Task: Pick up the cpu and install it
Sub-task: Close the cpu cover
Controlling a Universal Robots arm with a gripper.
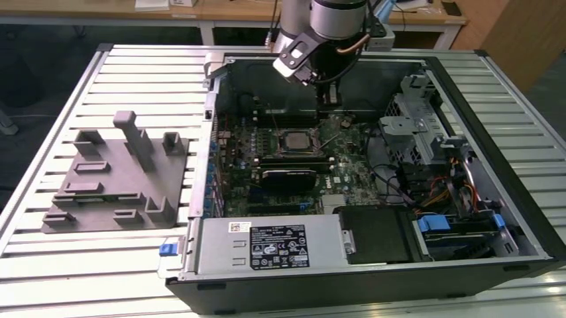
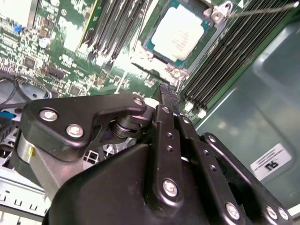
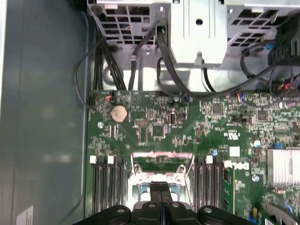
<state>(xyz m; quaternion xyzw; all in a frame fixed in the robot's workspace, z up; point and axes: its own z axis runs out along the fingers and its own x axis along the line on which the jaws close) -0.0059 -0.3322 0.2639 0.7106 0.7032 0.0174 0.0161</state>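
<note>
The cpu (image 1: pixel 295 140) lies flat in the black socket frame (image 1: pixel 297 150) on the motherboard inside the open computer case, its pale silvery top facing up. In the second wrist view the cpu (image 2: pixel 180 33) sits square in the socket, with a thin metal lever (image 2: pixel 262 9) standing free beside it. My gripper (image 1: pixel 329 102) hangs above the board just beyond the socket, fingers pressed together and holding nothing. In both wrist views the black gripper (image 2: pixel 168 92) (image 3: pixel 161 188) is apart from the chip, and in the first wrist view it sits in front of the socket's raised metal plate (image 3: pixel 161 158).
A grey moulded fixture (image 1: pixel 115 179) with upright blocks rests on the slatted table at the exterior view's left. The case walls (image 1: pixel 212 99), memory slots (image 2: pixel 117 23), drive cage (image 1: pixel 420 126), cables (image 1: pixel 398 179) and the power supply (image 1: pixel 265 245) ring the motherboard.
</note>
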